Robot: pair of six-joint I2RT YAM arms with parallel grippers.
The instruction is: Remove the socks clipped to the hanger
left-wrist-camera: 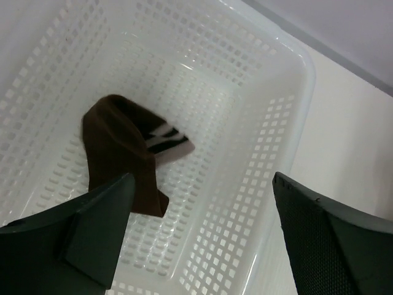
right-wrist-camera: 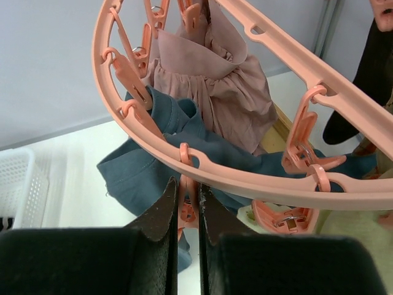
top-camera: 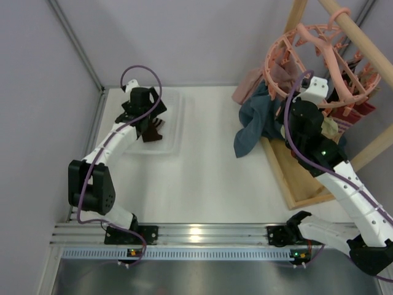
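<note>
**Containers.** The basket (left-wrist-camera: pixel 270 80) is white perforated plastic and stands on the table at the left. It holds one brown sock (left-wrist-camera: pixel 116 153), which lies loose on the basket floor, clear of the walls.

**Orientation.**
- The brown sock is folded over. In the left wrist view its long axis runs from upper left to lower right, and its striped end points right.
- The hanger (right-wrist-camera: pixel 258 181) is hooked over a wooden pole (top-camera: pixel 362 37) at the right. Its rings tilt steeply, with the lower rim toward the right arm.
- A pink garment (right-wrist-camera: pixel 209 80) and a teal cloth (right-wrist-camera: pixel 153 163) hang under that rim, and the cloth trails onto the table.
- A black sock (right-wrist-camera: pixel 374 67) hangs at the far side of the hanger, long axis vertical.
- Red socks (top-camera: pixel 363 112) hang at the hanger's right edge.

**Jaws.**
- The left gripper (left-wrist-camera: pixel 202 184) is above the basket. Its jaws are spread wide and hold nothing, and the brown sock lies below them.
- The right gripper (right-wrist-camera: pixel 187 184) is at the lower rim of the hanger. Its jaws are clenched on one dangling clip (right-wrist-camera: pixel 186 206), just under the ring.
</note>
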